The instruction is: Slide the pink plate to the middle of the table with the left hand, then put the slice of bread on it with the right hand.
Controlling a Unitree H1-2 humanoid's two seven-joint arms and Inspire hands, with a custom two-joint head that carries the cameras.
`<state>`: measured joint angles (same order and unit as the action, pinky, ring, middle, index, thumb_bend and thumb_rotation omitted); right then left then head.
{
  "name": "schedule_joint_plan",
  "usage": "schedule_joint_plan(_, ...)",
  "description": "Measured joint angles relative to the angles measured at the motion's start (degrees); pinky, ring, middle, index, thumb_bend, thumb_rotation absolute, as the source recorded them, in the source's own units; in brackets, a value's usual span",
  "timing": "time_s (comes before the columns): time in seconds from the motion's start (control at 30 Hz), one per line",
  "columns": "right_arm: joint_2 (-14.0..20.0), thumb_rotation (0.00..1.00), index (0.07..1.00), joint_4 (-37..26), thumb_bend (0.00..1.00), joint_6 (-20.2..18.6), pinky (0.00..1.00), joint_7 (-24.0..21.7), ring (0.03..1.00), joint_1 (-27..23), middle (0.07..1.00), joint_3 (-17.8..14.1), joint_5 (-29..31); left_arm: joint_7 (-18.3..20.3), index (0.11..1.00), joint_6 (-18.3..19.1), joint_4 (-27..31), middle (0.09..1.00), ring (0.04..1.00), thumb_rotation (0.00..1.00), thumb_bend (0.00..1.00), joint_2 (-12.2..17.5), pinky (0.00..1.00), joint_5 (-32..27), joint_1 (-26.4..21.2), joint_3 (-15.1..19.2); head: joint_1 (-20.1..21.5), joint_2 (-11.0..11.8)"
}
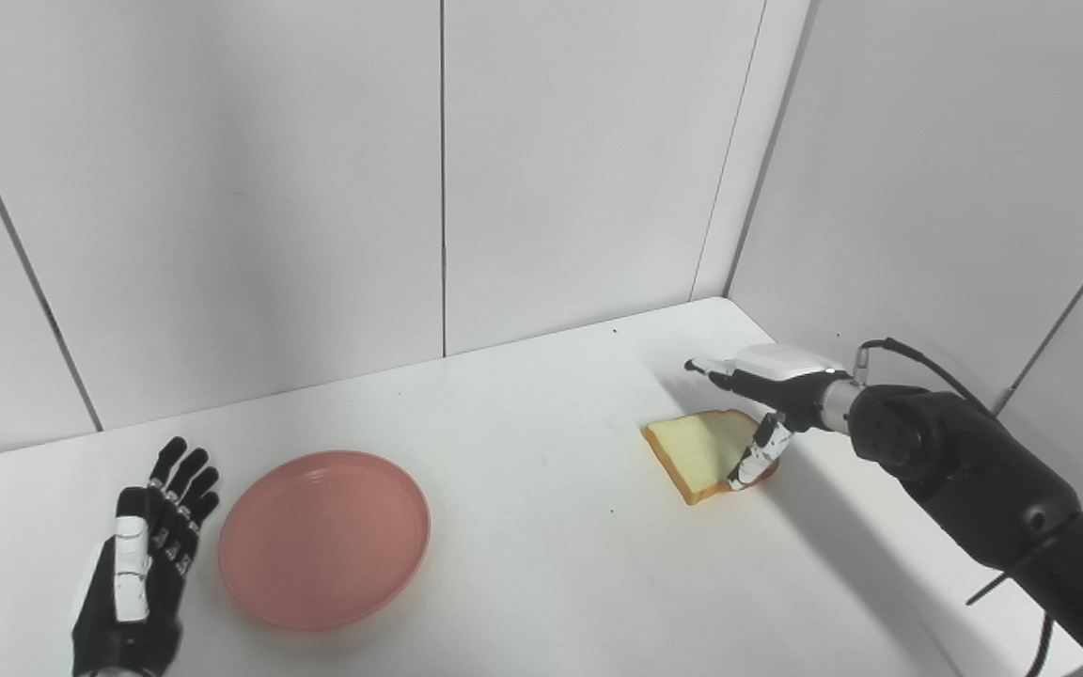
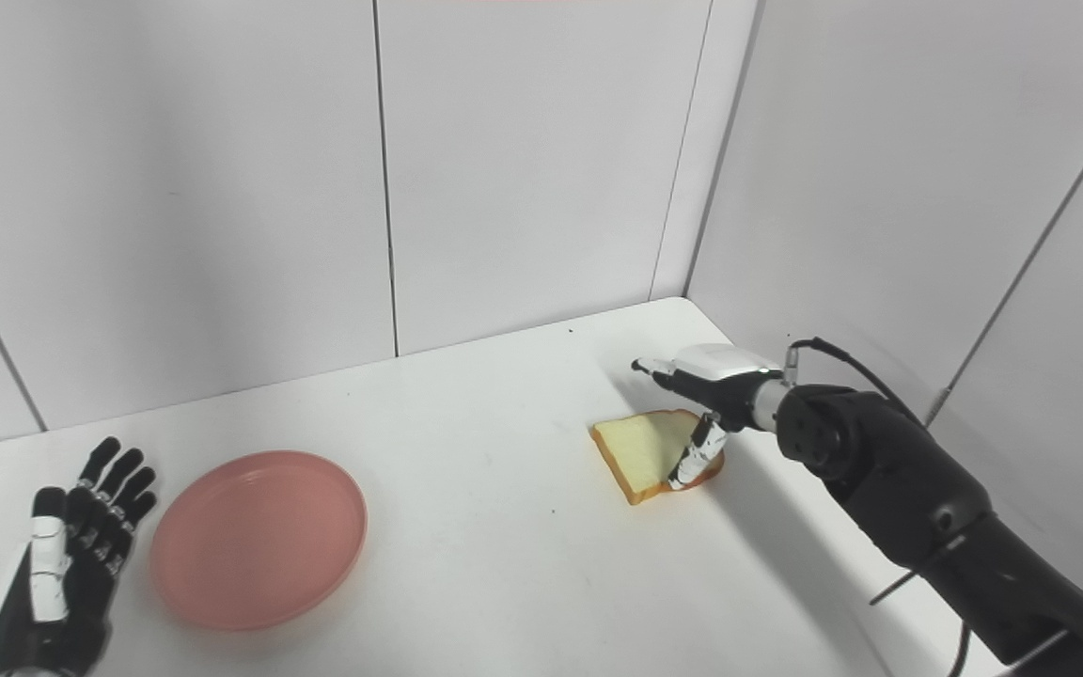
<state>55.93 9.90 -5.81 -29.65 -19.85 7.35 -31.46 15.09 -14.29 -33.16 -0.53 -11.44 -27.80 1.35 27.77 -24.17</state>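
Observation:
The pink plate (image 1: 323, 538) lies flat on the white table (image 1: 541, 527), left of the middle. My left hand (image 1: 142, 564) is open and held on edge, thumb side up, just left of the plate, apart from it. The slice of bread (image 1: 703, 449) lies on the table at the right, near the side wall. My right hand (image 1: 762, 395) hovers over the bread's right edge, open, its fingers stretched out to the left and its thumb (image 1: 756, 455) pointing down onto the bread's near right corner. It holds nothing. The bread shows too in the right eye view (image 2: 643, 448).
White panel walls enclose the table at the back and right, meeting in a corner (image 1: 715, 296) behind the bread. My right arm (image 1: 974, 489) runs along the right wall. A cable (image 1: 918, 357) loops above the wrist.

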Motion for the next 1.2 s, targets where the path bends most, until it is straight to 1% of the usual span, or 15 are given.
schedule_joint_plan(0.17, 0.0, 0.22, 1.000, 1.8, 1.00, 0.1, 1.00, -1.4, 0.996, -2.4, 0.991, 2.6, -2.2, 0.0, 0.939, 0.1, 0.8, 0.960, 0.958, 0.98, 0.84, 0.0, 0.99, 0.2, 0.5, -0.2, -0.1, -0.2)
schedule_joint_plan(0.3, 0.0, 0.23, 1.000, 4.1, 1.00, 1.3, 1.00, -1.5, 0.997, -4.6, 0.995, 5.0, -3.7, 0.0, 0.938, 0.3, 1.0, 0.958, 0.955, 0.98, 0.84, 0.0, 0.99, 0.2, 0.5, -0.3, 0.2, -0.3)
schedule_joint_plan(0.5, -0.3, 0.22, 0.993, 5.4, 1.00, 3.9, 0.97, -1.2, 0.965, -5.1, 0.974, 5.6, -3.8, -0.4, 0.935, 0.6, 1.7, 0.955, 0.954, 0.97, 0.85, -0.1, 0.97, 0.2, 0.8, -0.3, -0.3, -0.6)
schedule_joint_plan(0.6, -1.1, 0.19, 0.926, 6.0, 0.97, 4.4, 0.82, -0.5, 0.892, -5.0, 0.912, 5.1, -3.4, -0.8, 0.939, 2.1, 3.2, 0.958, 0.955, 0.97, 0.84, -0.1, 0.97, 0.2, 1.8, -0.3, -0.4, -0.5)
schedule_joint_plan(0.7, -2.5, 0.12, 0.858, 7.2, 0.89, 4.8, 0.70, 2.0, 0.788, -5.0, 0.812, 4.5, -3.2, -0.9, 0.942, 2.3, 3.1, 0.962, 0.958, 0.98, 0.84, -0.1, 0.98, 0.2, 1.8, -0.3, -0.4, -0.4)
schedule_joint_plan(0.77, -3.0, 0.11, 0.812, 7.7, 0.85, 5.9, 0.64, 3.7, 0.709, -5.0, 0.757, 4.4, -3.2, -0.9, 0.939, 2.2, 2.8, 0.958, 0.956, 0.98, 0.84, -0.1, 0.98, 0.2, 1.7, -0.3, -0.5, -0.3)
schedule_joint_plan(0.83, -3.1, 0.11, 0.759, 7.9, 0.82, 6.7, 0.61, 4.8, 0.665, -5.0, 0.726, 4.3, -3.2, -1.0, 0.942, 2.2, 2.8, 0.961, 0.956, 0.98, 0.84, -0.1, 0.98, 0.2, 1.6, -0.3, -0.6, -0.3)
schedule_joint_plan(0.9, -3.4, 0.12, 0.741, 7.9, 0.81, 6.8, 0.60, 5.3, 0.654, -5.1, 0.717, 4.3, -3.2, -1.2, 0.942, 2.3, 2.9, 0.961, 0.956, 0.98, 0.84, -0.2, 0.97, 0.3, 1.6, -0.3, -0.7, -0.3)
schedule_joint_plan(0.93, -3.5, 0.10, 0.706, 7.9, 0.79, 6.8, 0.57, 5.4, 0.620, -5.1, 0.690, 4.3, -3.2, -1.3, 0.942, 2.3, 2.9, 0.961, 0.954, 0.97, 0.84, -0.2, 0.97, 0.3, 1.6, -0.3, -0.8, -0.2)
schedule_joint_plan(0.97, -3.5, 0.10, 0.694, 7.9, 0.79, 6.8, 0.55, 5.5, 0.609, -5.1, 0.680, 4.3, -3.2, -1.4, 0.941, 2.3, 3.0, 0.961, 0.953, 0.97, 0.84, -0.3, 0.97, 0.3, 1.7, -0.3, -0.8, -0.2)
schedule_joint_plan(1.0, -3.6, 0.11, 0.597, 8.0, 0.66, 6.8, 0.52, 5.6, 0.570, -5.1, 0.644, 4.3, -3.2, -1.4, 0.945, 2.3, 3.0, 0.964, 0.956, 0.98, 0.84, -0.3, 0.97, 0.3, 1.7, -0.4, -0.9, -0.1)
schedule_joint_plan(1.03, -3.7, 0.06, 0.556, 8.1, 0.60, 6.8, 0.47, 5.9, 0.522, -5.1, 0.555, 4.2, -3.2, -1.6, 0.947, 2.3, 3.0, 0.966, 0.958, 0.98, 0.84, -0.3, 0.98, 0.4, 1.7, -0.4, -0.9, -0.1)
schedule_joint_plan(1.07, -3.9, 0.02, 0.527, 8.3, 0.56, 6.9, 0.43, 6.4, 0.475, -5.1, 0.501, 4.0, -3.2, -1.6, 0.951, 2.3, 3.0, 0.970, 0.963, 0.98, 0.84, -0.3, 0.98, 0.5, 1.7, -0.5, -0.9, -0.1)
schedule_joint_plan(1.1, -4.1, 0.01, 0.499, 8.8, 0.54, 7.3, 0.40, 7.6, 0.452, -5.1, 0.486, 3.9, -3.1, -1.6, 0.952, 2.3, 2.9, 0.969, 0.965, 0.97, 0.85, -0.3, 0.99, 0.5, 1.7, -0.5, -1.0, -0.1)
schedule_joint_plan(1.2, -4.3, 0.00, 0.490, 10.1, 0.53, 9.8, 0.38, 10.7, 0.441, -5.1, 0.483, 3.5, -3.2, -1.6, 0.953, 2.2, 2.7, 0.969, 0.966, 0.97, 0.84, -0.3, 0.99, 0.4, 1.6, -0.5, -1.3, 0.1)
